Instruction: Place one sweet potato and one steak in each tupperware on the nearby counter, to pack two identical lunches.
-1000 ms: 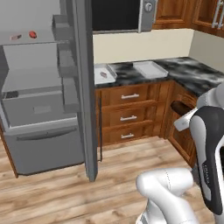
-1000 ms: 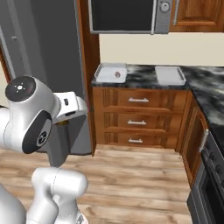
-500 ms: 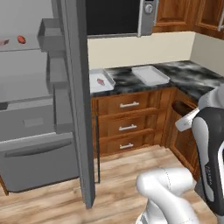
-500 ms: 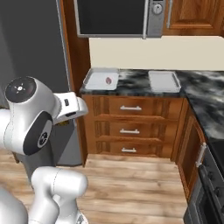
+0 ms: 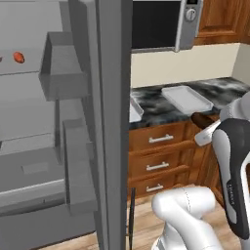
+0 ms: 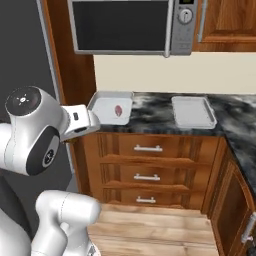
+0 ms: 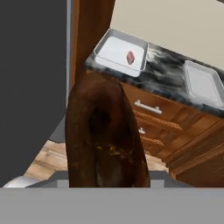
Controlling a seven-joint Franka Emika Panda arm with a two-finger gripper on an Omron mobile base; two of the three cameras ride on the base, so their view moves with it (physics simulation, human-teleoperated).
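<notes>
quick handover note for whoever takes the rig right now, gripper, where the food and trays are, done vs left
Gripper: shut on the dark brown sweet potato, carried short of the counter.
Left tupperware holds one steak; right tupperware holds nothing.
An orange-red sweet potato sits on a shelf in the open fridge.
Done: one steak packed.
Left: drop this potato in a tupperware, then the other potato and a second steak.

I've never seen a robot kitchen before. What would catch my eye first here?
Probably the dark brown sweet potato looming large in the hand view, gripped by the gripper. Next, two white tupperware trays on the marbled counter under the microwave: the left tupperware holds one pink steak, the right tupperware looks bare. In the left base view, an orange-red sweet potato lies on a shelf in the open fridge.
</notes>
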